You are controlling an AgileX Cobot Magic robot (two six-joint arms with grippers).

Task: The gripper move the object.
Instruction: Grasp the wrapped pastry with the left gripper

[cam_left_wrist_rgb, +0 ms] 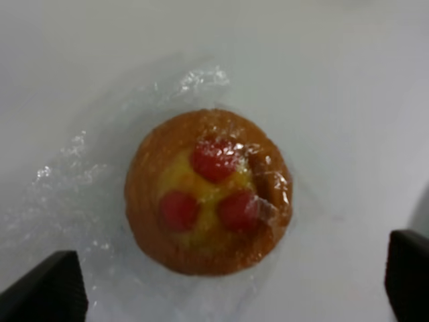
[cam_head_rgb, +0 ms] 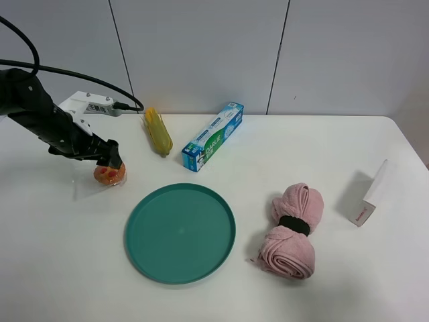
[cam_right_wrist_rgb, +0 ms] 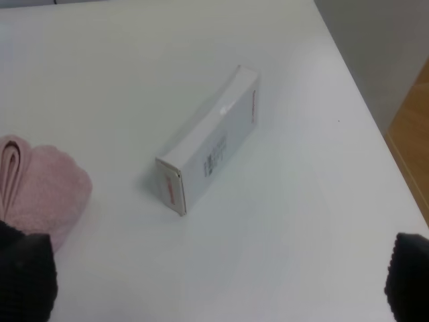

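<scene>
The muffin is small, round and orange-brown with three red spots, in a crinkly clear wrapper. It lies on the white table at the left. My left gripper, black-jawed on a dark arm with a white part and black cables, hangs right over it. In the left wrist view the muffin sits between the two black fingertips, which stand wide apart and do not touch it; the left gripper is open. My right gripper is open and empty over bare table. It does not show in the exterior view.
A green plate lies right of the muffin. A yellow corn cob and a toothpaste box lie behind it. A rolled pink towel and a small white box are at the right.
</scene>
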